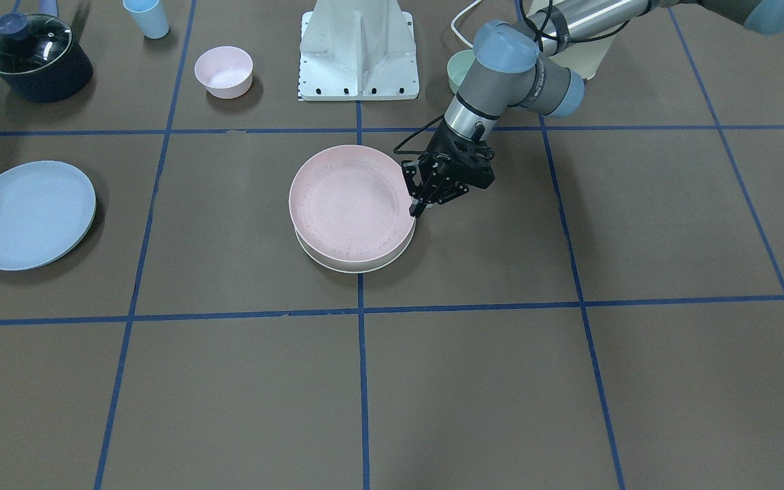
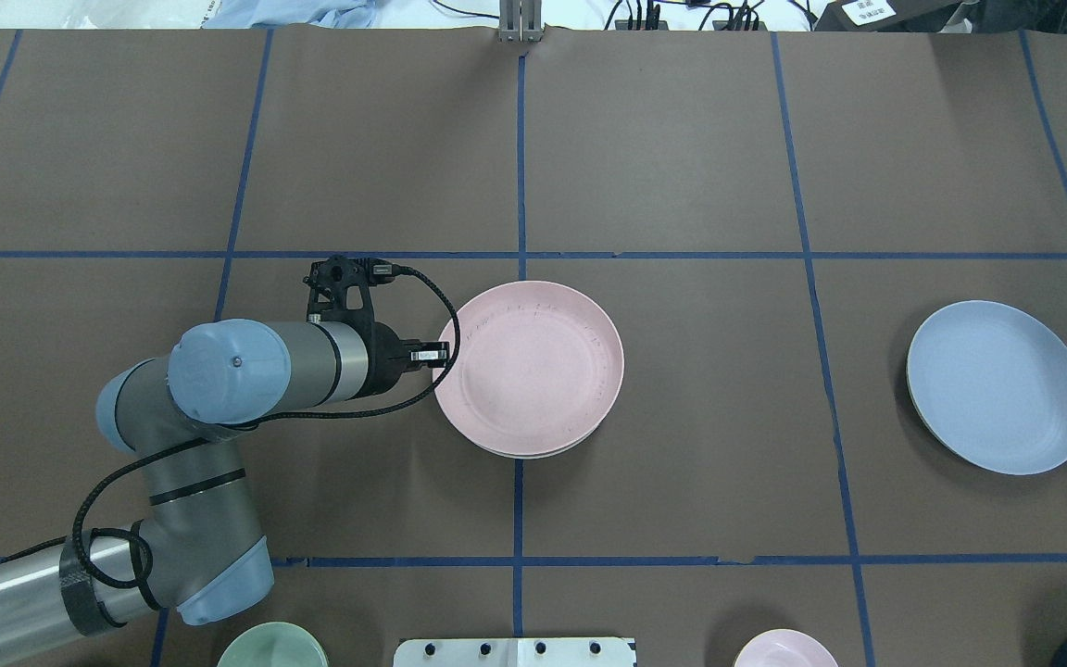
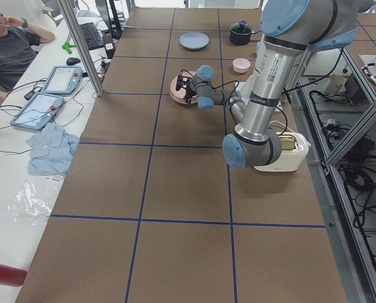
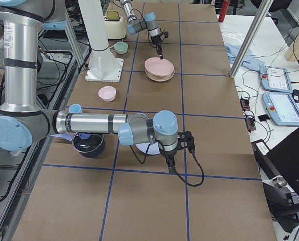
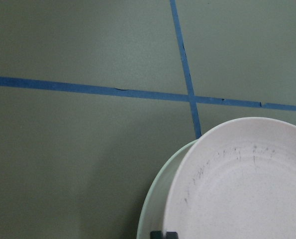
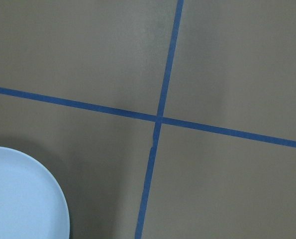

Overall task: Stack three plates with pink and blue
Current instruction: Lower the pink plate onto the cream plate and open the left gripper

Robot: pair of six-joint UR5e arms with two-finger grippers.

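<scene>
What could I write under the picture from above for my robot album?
The left gripper pinches the pink plate by its rim, over a pale plate; the blue plate sits apart.

Three plates [image 1: 351, 197] [image 1: 356, 267] [image 1: 28, 214], two bowls [image 1: 223, 70] [image 1: 458, 71], one cup [image 1: 147, 17], one pot [image 1: 58, 82].

Table [image 2: 682, 139] was brown, gridded with blue tape [image 2: 520, 157]. Lighting was even, from above, with soft shadows only. A white bench [image 3: 7, 183] ran along the table's operator-side edge and carried two teach pendants [image 3: 61, 80], a keyboard [image 3: 90, 35], a blue cloth [image 3: 52, 148] and a clear plastic bag [image 3: 33, 197]. An aluminium post [image 3: 81, 47] stood at that same table edge. Aluminium framing [image 3: 332, 208] and loose cables [image 3: 363, 182] sat on the table's opposite side.
</scene>
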